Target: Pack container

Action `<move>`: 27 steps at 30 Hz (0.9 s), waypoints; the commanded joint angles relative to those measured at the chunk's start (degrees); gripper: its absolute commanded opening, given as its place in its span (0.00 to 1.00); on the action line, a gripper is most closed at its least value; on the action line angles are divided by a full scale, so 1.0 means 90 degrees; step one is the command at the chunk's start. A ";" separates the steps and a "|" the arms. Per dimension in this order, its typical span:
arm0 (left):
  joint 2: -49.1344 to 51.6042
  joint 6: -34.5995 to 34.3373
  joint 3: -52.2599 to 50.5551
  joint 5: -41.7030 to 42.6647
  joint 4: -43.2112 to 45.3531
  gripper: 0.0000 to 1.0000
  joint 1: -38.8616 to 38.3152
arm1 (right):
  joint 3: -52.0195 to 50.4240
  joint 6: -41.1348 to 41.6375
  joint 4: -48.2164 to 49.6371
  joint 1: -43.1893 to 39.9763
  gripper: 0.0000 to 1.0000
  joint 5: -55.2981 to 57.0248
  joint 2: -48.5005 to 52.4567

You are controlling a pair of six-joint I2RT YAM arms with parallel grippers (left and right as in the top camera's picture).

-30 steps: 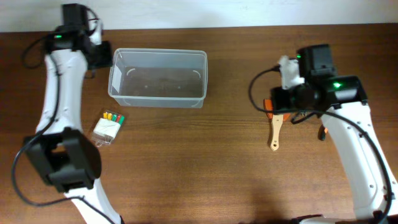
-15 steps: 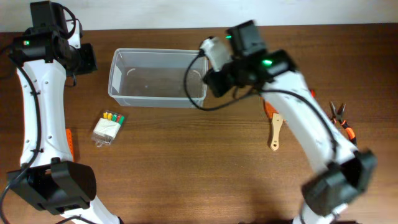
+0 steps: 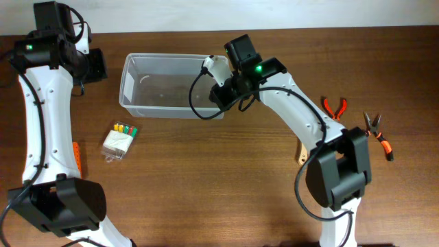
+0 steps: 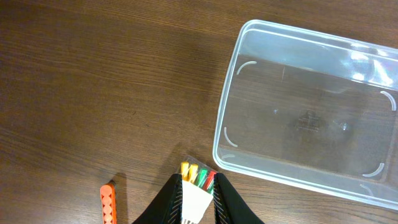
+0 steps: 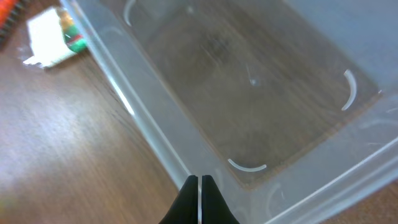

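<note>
The container [image 3: 171, 111], a clear plastic bin, stands empty at the back middle of the table; it fills the right of the left wrist view [image 4: 227, 124] and most of the right wrist view [image 5: 143, 124]. My right gripper [image 3: 218, 96] is shut and empty, its tips [image 5: 199, 179] over the bin's near right corner wall. My left gripper [image 3: 96, 65] hangs high to the left of the bin, its jaws a little apart and empty [image 4: 198, 180]. Through that gap I see a white packet of coloured bits [image 4: 198, 186] lying on the table [image 3: 120, 137], also in the right wrist view [image 5: 53, 34].
An orange notched stick [image 3: 77, 158] lies at the left, by the left arm [image 4: 107, 202]. Red pliers [image 3: 334, 106] and orange-handled pliers [image 3: 377, 134] lie at the right. A wooden-handled tool [image 3: 300, 152] pokes out from behind the right arm.
My right arm has swung from the right of the table to the container's right end. The left gripper drew back leftward from the bin, its jaws narrowed, then it stayed still.
</note>
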 commanded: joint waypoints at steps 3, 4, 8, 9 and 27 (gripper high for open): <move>-0.0121 0.0027 0.0087 0.0002 -0.0019 0.19 -0.0012 | 0.0177 -0.0066 0.0015 0.0017 0.04 0.0481 0.0194; -0.0121 0.0027 0.0087 0.0002 -0.0017 0.19 -0.0012 | 0.0177 -0.0066 0.0024 0.0017 0.04 0.0648 0.0194; -0.0121 0.0027 0.0087 0.0002 -0.0017 0.19 -0.0015 | 0.0177 0.0148 -0.0012 0.0017 0.04 0.1467 0.0194; -0.0121 0.0027 0.0087 0.0002 -0.0015 0.19 -0.0012 | 0.0177 0.0148 -0.0063 0.0017 0.04 0.1598 0.0194; -0.0121 0.0027 0.0085 0.0002 0.0027 0.19 -0.0015 | 0.0170 0.0270 -0.0447 0.0017 0.04 0.2295 0.0338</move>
